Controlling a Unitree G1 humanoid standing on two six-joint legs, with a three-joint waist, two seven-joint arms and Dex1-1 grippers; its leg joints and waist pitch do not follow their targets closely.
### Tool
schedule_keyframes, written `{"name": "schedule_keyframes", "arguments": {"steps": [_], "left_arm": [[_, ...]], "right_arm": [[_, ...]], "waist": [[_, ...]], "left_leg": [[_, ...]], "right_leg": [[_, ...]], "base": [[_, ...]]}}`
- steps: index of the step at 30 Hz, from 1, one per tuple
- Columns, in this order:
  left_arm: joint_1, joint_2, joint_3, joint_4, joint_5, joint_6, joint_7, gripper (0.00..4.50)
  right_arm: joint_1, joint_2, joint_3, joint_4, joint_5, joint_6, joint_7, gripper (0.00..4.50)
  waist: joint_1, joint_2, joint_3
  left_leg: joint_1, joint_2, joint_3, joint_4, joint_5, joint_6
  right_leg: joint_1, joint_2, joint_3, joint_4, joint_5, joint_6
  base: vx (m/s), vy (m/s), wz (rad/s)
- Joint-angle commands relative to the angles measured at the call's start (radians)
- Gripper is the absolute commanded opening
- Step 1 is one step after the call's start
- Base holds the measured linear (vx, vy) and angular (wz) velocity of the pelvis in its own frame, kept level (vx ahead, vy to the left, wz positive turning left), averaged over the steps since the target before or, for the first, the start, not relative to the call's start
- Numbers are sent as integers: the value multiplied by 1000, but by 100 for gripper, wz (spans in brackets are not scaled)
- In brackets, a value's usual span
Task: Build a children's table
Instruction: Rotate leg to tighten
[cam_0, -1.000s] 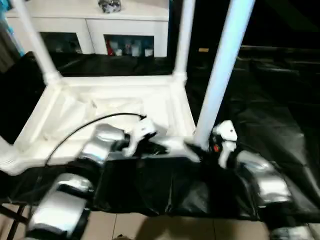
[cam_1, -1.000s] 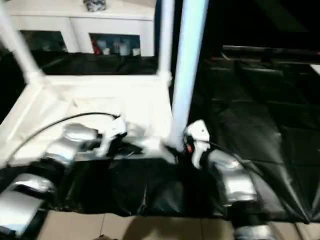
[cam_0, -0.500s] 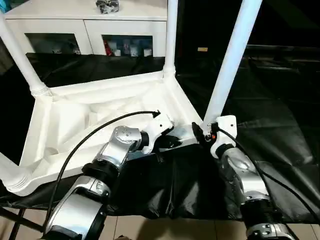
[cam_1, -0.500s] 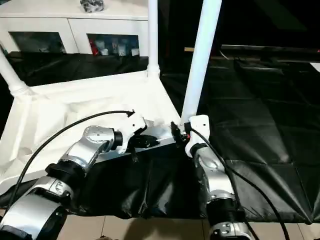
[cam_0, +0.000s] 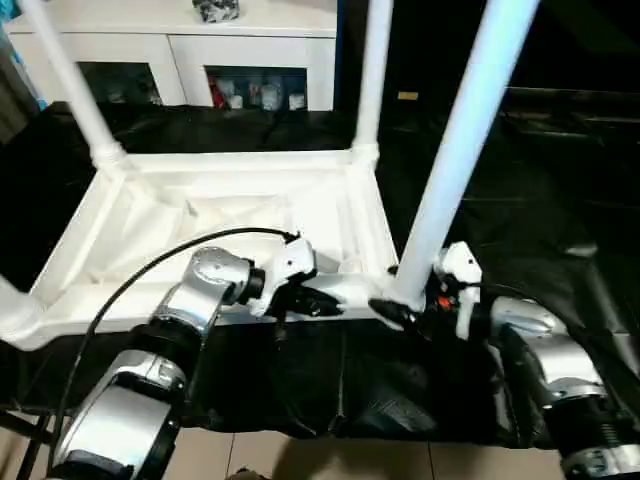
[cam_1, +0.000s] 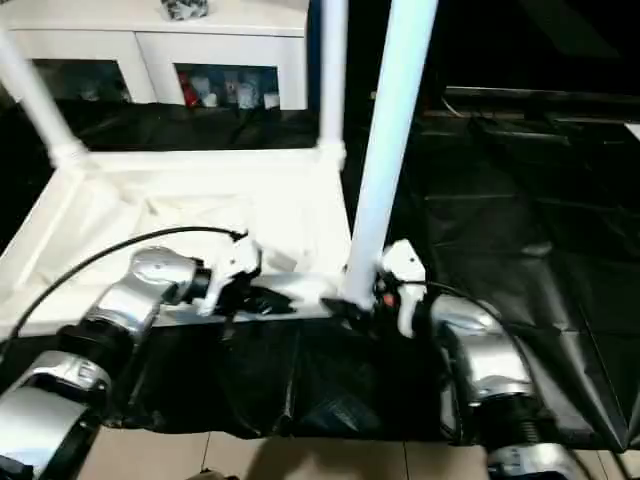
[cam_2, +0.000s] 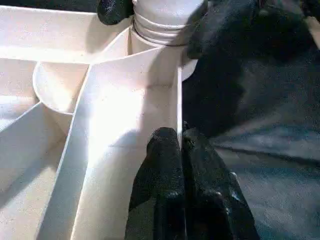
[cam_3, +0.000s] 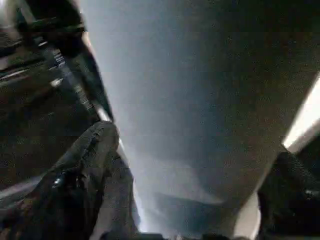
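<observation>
Pinching ribbed white table (cam_0: 215, 215) rim, left fingers (cam_2: 165, 165); right fingers (cam_3: 85, 165) spread round tubular leg (cam_0: 455, 160).

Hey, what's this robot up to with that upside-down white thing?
It is putting together a children's table, which lies upside down on a black-sheeted work table with its legs pointing up. The left gripper is pinched shut on the thin edge wall of the tabletop, near the front corner. The right gripper has its fingers spread around the base of the nearest leg, which stands in that corner's socket. A white cabinet stands behind.
</observation>
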Motion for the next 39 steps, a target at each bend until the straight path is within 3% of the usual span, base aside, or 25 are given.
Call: {"name": "schedule_keyframes", "arguments": {"steps": [1,8,13,16,17,19,23,25,26,30,31,32,35,36,38,39], "left_arm": [[1,-8,-33,27,18,-3,-7,0],[-17,-3,-28,42,-10,-5,-81,0],[-23,-1,-21,53,-21,5,-98,0],[-26,-13,2,54,-29,43,-42,0],[-27,-19,12,55,-32,60,-14,0],[-32,-41,39,57,-38,97,74,0],[-24,-116,76,36,-37,164,283,0],[-18,-150,94,23,-43,188,348,0],[-15,-159,96,18,-44,192,362,0],[1,-179,82,-4,-39,179,370,0],[2,-178,80,-5,-38,177,370,0],[7,-173,70,-5,-33,165,363,0],[8,-163,67,-4,-30,157,359,0],[13,-150,68,-17,-25,155,357,0],[19,-143,68,-29,-24,155,353,0],[25,-138,66,-38,-25,152,344,0]], "right_arm": [[-2,4,63,-38,16,10,85,346],[-4,-13,96,-46,22,27,161,283],[2,12,83,-52,28,30,130,269],[12,59,38,-44,10,11,-10,267],[12,75,20,-34,0,2,-67,267],[15,117,-23,-12,-34,-9,-229,267],[24,231,-110,17,-91,-15,-577,266],[28,271,-121,17,-120,-15,-681,266],[28,284,-121,17,-129,0,-712,266],[34,325,-98,-1,-146,-22,-748,266],[34,326,-98,-2,-147,-25,-750,322],[33,327,-103,-4,-149,-41,-761,336],[28,320,-117,-6,-133,-40,-756,353],[29,297,-121,-19,-137,-42,-752,371],[34,278,-117,-31,-143,-45,-748,382],[40,262,-120,-45,-140,-45,-738,382]], "waist": [[2,-17,-51],[12,-19,-53],[11,-17,-52],[9,-19,-50],[4,-18,-46],[-3,-17,-45],[-15,-17,-46],[-20,-15,-47],[-20,-19,-48],[-18,-16,-50],[-17,-16,-51],[-17,-16,-50],[-19,-14,-49],[-19,-20,-49],[-19,-17,-49],[-19,-23,-49]], "left_leg": [[13,28,-7,-53,-155,95],[14,28,-7,-52,-144,90],[14,28,-8,-52,-143,89],[13,27,-8,-55,-156,78],[14,28,-10,-61,-189,54],[19,28,-11,-65,-222,25],[20,26,-14,-69,-225,0],[17,24,-14,-68,-207,1],[17,22,-13,-66,-186,9],[12,17,-12,-61,-156,51],[11,17,-12,-60,-154,53],[11,17,-13,-61,-156,56],[12,18,-13,-63,-174,53],[12,18,-13,-63,-176,53],[12,19,-13,-63,-173,53],[11,19,-13,-62,-166,57]], "right_leg": [[37,-37,17,-62,17,-278],[36,-39,17,-59,11,-282],[36,-39,16,-59,16,-286],[35,-40,16,-61,-10,-281],[33,-42,17,-68,-85,-268],[28,-44,20,-74,-147,-257],[26,-41,23,-79,-163,-232],[26,-40,22,-76,-126,-229],[29,-37,22,-76,-97,-226],[33,-37,22,-74,-42,-216],[34,-37,22,-73,-40,-215],[34,-38,22,-74,-46,-213],[33,-37,22,-77,-76,-208],[33,-36,22,-77,-82,-206],[33,-36,22,-77,-80,-203],[35,-37,22,-75,-74,-202]], "base": [[0,0,0],[0,0,0],[0,0,0],[0,0,0],[0,0,0],[0,0,0],[0,0,0],[0,0,0],[0,0,0],[0,0,0],[0,0,0],[0,0,0],[0,0,0],[0,0,0],[0,0,0],[0,0,0]]}}
